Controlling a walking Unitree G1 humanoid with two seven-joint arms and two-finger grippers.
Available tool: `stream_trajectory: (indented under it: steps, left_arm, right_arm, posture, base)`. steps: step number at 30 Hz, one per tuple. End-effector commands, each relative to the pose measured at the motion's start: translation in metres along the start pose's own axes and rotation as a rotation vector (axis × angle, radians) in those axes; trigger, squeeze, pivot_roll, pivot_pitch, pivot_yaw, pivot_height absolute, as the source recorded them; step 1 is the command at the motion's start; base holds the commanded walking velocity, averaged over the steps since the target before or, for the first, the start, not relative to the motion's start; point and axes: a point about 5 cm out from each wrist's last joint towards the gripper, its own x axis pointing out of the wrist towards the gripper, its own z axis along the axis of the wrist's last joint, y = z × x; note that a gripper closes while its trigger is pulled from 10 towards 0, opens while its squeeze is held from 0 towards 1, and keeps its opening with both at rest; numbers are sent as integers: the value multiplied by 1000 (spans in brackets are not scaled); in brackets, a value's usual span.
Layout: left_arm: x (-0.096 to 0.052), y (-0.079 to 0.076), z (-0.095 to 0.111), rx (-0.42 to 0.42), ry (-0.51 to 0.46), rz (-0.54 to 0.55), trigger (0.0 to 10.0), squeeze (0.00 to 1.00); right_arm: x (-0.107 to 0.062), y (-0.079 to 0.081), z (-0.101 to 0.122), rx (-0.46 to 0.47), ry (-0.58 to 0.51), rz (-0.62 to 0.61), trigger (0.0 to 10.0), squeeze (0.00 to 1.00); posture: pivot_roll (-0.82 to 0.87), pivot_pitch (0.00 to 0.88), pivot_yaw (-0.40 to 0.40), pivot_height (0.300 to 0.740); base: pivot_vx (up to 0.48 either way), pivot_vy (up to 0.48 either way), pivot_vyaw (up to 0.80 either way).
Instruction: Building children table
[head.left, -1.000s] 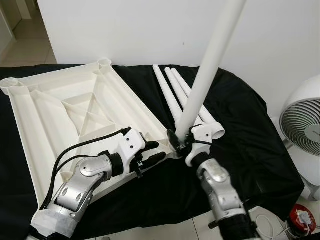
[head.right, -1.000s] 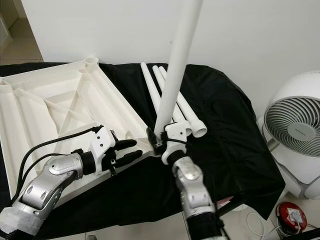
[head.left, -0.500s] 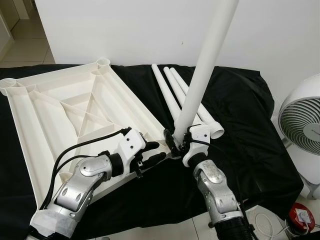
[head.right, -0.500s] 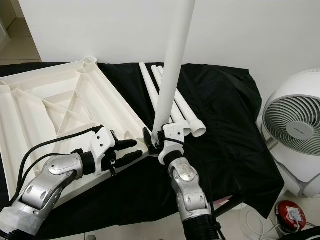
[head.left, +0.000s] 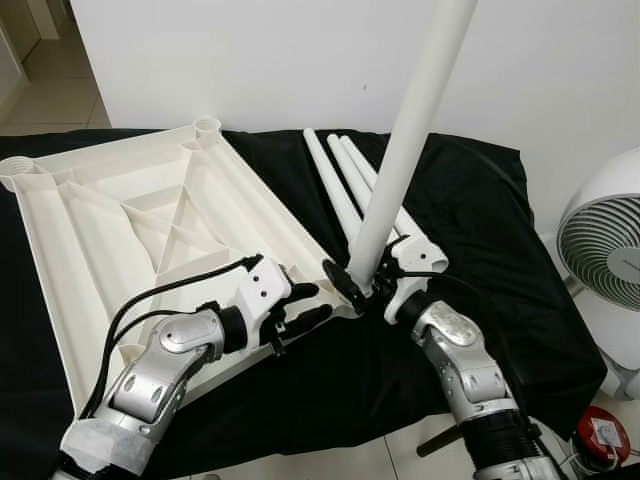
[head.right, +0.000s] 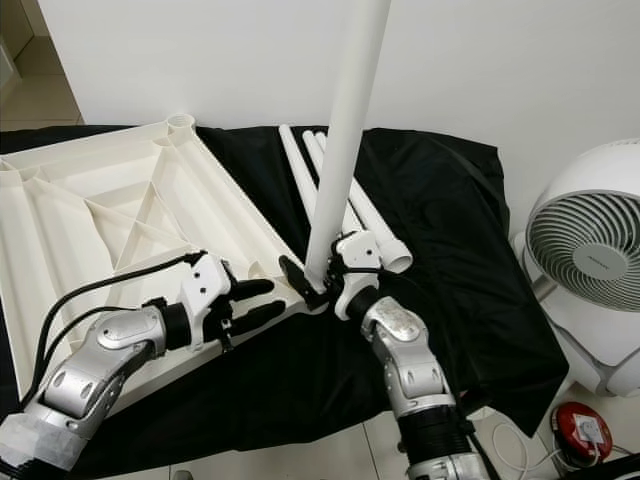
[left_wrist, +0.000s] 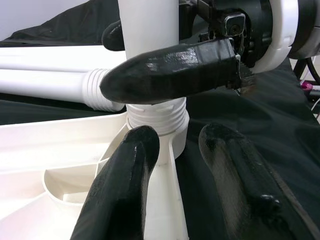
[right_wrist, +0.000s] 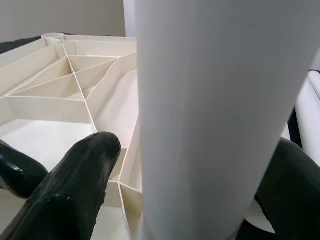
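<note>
The white table leg (head.left: 405, 150) stands nearly upright, tilted a little toward the wall, with its ribbed lower end seated in the corner socket (left_wrist: 159, 131) of the upturned white tabletop (head.left: 120, 230). The right gripper (head.left: 365, 283) is open around the leg just above that socket, one black finger (left_wrist: 170, 72) lying across the front of the tube. The left gripper (head.left: 300, 305) rests at the tabletop's rim just beside the same socket, its two fingers (left_wrist: 122, 190) apart and holding nothing, one over the rim and one over the cloth.

The tabletop lies underside up, its ribbed cells bare, with round sockets at the far corners (head.left: 208, 125) standing vacant. Three more white legs (head.left: 345, 185) lie side by side on the black cloth (head.left: 470, 220), just beyond the socket and touching one another, their ribbed ends toward the right gripper.

The cloth's near edge falls away close below the socket; past the legs, open cloth runs toward a white fan (head.left: 605, 250) standing well apart from the tabletop. A pale wall (head.left: 250, 60) rises behind the far edge.
</note>
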Motion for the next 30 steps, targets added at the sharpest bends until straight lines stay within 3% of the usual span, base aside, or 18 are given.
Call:
stream_trajectory:
  steps: [1,4,8,9,12,13,15,16,24,25,27,28,30]
  left_arm:
    - [1,-2,1,9,3,-46,10000,0]
    - [1,-1,1,12,4,-47,10000,0]
    - [1,-1,1,10,2,-51,10000,0]
    - [1,-1,1,8,0,-54,10000,0]
    - [2,-2,1,8,0,-59,10000,0]
    - [2,-2,1,7,0,-64,10000,0]
    - [2,-3,1,5,0,-69,10000,0]
    - [1,-4,1,3,0,-72,10000,0]
    - [-1,-6,0,-8,4,-79,10000,0]
    - [-2,-7,0,-10,4,-79,10000,0]
    - [-2,-7,0,-11,5,-79,10000,0]
    - [-3,-7,0,-14,5,-76,10000,0]
    - [-3,-7,0,-14,5,-76,10000,0]
  right_arm:
    - [0,-2,-1,-13,9,50,10000,0]
    - [-2,-6,-5,-32,42,151,10000,0]
    - [-3,-11,-8,-30,63,179,10000,0]
    - [-3,-12,-9,-34,68,186,8314,0]
    - [-3,-13,-11,-28,77,197,7608,0]
    - [-3,-14,-13,-26,83,210,1137,0]
    - [-3,-14,-14,-19,87,219,1137,0]
    - [-3,-14,-16,-14,91,228,0,0]
    - [-6,-14,-21,6,98,249,0,0]
    - [-6,-15,-21,11,98,246,4745,0]
    - [-7,-16,-21,9,94,235,4745,0]
    - [-7,-15,-21,16,87,220,10000,0]
    - [-7,-15,-21,16,87,220,10000,0]
  posture:
    - [10,0,-72,740]
    - [8,0,-70,740]
    - [5,0,-69,740]
    - [2,0,-67,740]
    - [1,0,-68,740]
    - [0,0,-67,740]
    - [-1,0,-68,740]
    - [-1,0,-68,740]
    - [-1,0,-64,740]
    - [-1,0,-64,740]
    - [-1,0,-64,740]
    - [-2,0,-64,740]
    - [-2,0,-64,740]
  base:
    - [0,0,0]
    - [0,0,0]
    - [0,0,0]
    - [0,0,0]
    - [0,0,0]
    - [0,0,0]
    - [0,0,0]
    - [0,0,0]
    - [0,0,0]
    - [0,0,0]
    - [0,0,0]
    - [0,0,0]
    - [0,0,0]
